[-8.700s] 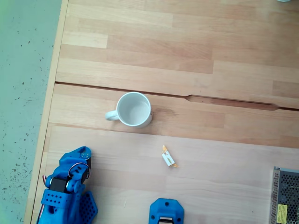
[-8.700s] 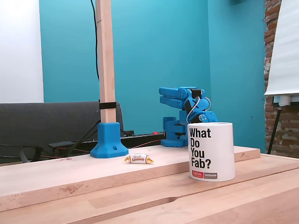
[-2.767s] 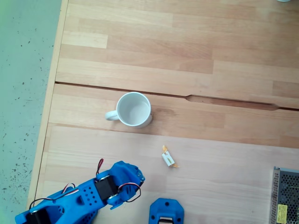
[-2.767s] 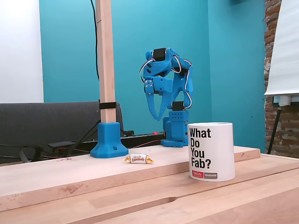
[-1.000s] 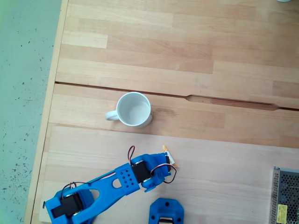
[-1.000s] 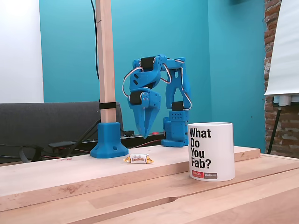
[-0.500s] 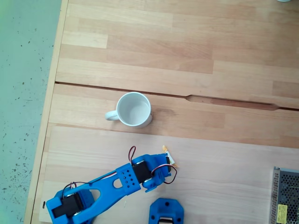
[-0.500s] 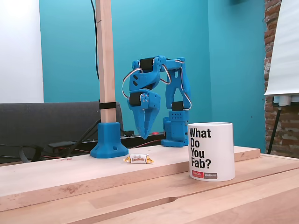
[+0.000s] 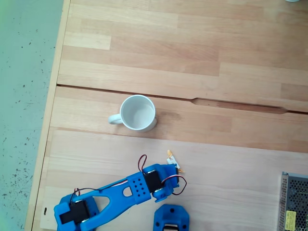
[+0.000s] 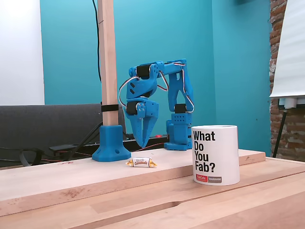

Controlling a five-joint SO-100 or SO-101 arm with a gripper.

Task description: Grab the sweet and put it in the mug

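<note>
one sweet [image 10: 141, 163], one mug [image 10: 215, 154]

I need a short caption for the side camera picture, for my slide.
Blue arm lowers its claw above the sweet, beside a printed white mug.

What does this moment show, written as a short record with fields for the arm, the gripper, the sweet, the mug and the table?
arm: blue, reaching over the wooden table from the lower edge of the top-down fixed view
gripper: points down, tips above the sweet and clear of the table; open or shut cannot be told
sweet: lies flat on the table, not gripped; one twisted end shows beside the arm
mug: upright, nothing inside, handle toward the left in the top-down fixed view; black print "What Do You Fab?"
step: sweet not yet grabbed
</note>
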